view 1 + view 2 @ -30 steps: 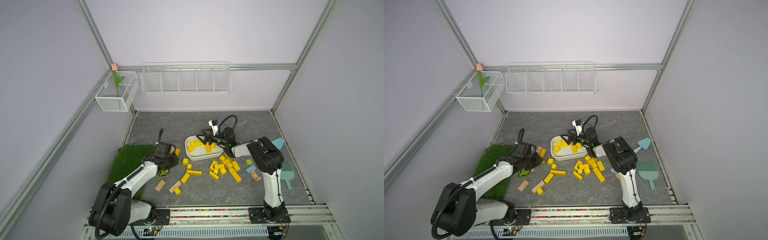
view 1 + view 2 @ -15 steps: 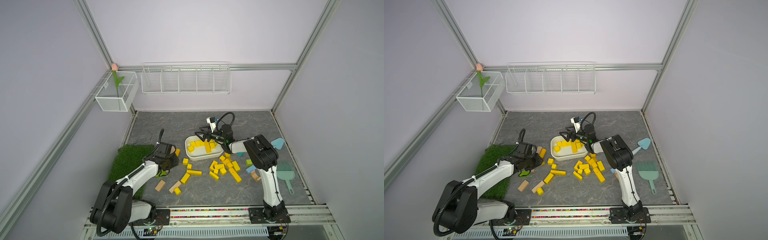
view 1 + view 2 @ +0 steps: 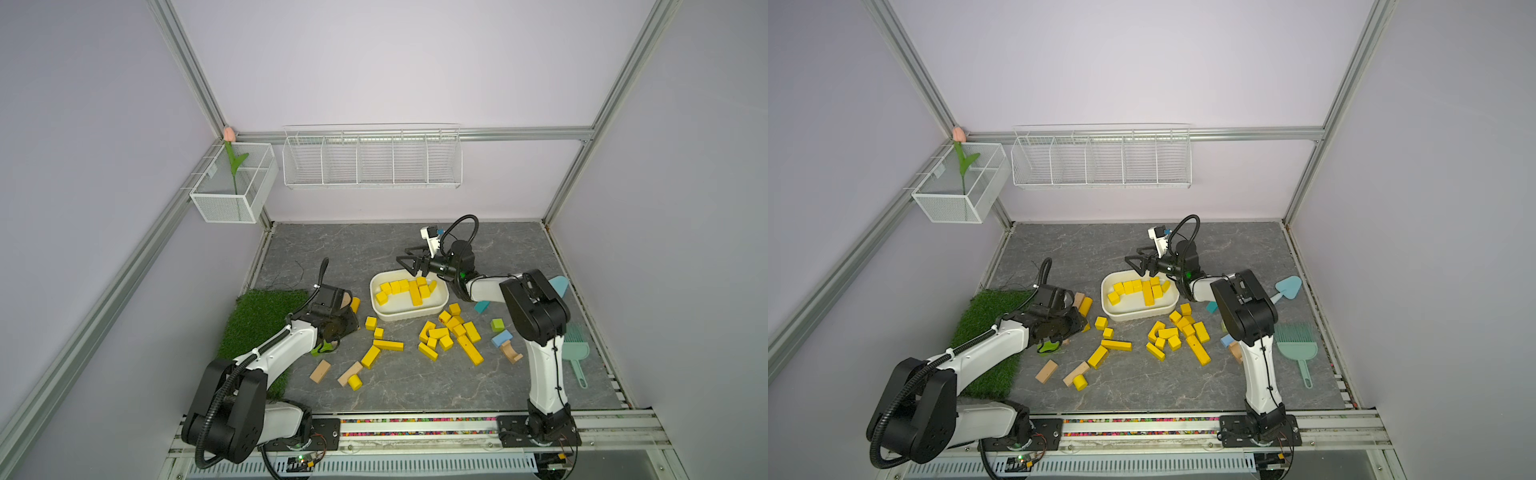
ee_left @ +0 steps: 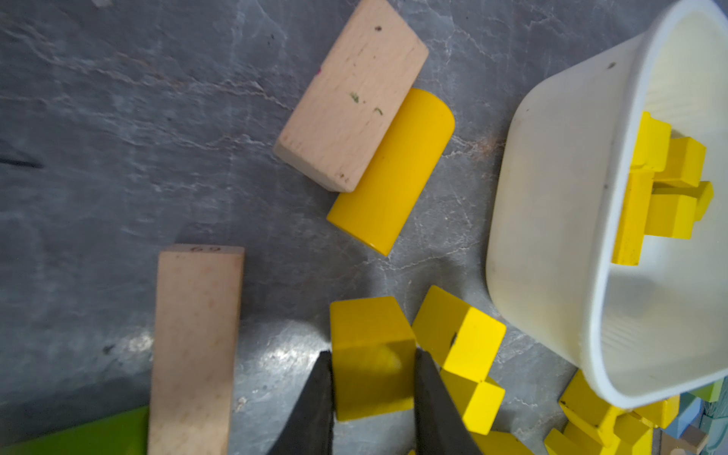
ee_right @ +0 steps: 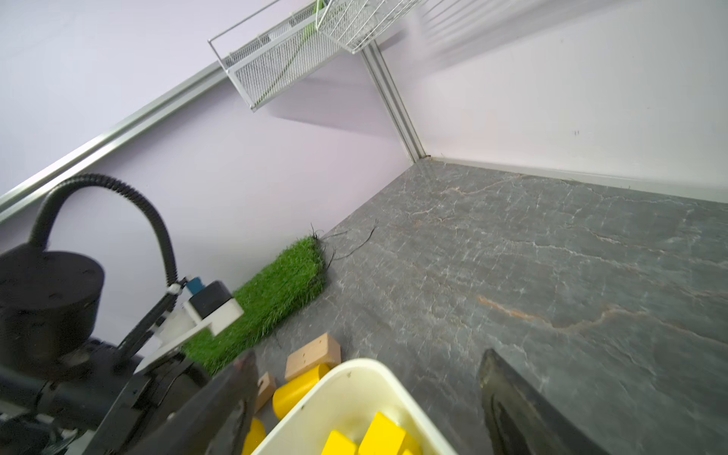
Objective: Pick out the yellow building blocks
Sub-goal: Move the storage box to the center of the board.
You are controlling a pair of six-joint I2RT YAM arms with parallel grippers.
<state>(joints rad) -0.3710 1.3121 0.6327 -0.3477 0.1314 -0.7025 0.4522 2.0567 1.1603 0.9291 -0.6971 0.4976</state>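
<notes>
Between the fingers of my left gripper (image 4: 372, 358) sits a yellow cube (image 4: 368, 327); the jaws are shut on it, low over the floor left of the white bowl (image 3: 386, 315). More yellow building blocks lie loose: a cylinder (image 4: 394, 173) against a tan block (image 4: 350, 98), a bar (image 3: 387, 345) and a cluster (image 3: 451, 336) in front of the bowl. Several yellow blocks (image 3: 409, 289) lie inside the bowl. My right gripper (image 3: 409, 259) hangs open and empty over the bowl's far rim (image 5: 354, 364).
Tan blocks (image 3: 320, 371) lie near the front. Green (image 3: 496, 324) and blue (image 3: 501, 338) blocks lie right of the cluster. A grass mat (image 3: 266, 316) lies at the left, a teal brush (image 3: 575, 349) at the right. Wire baskets (image 3: 372, 160) hang on the back wall.
My right gripper, still open, has moved only slightly, staying over the bowl's far rim. The left arm has stayed where it was, its jaws still on the cube.
</notes>
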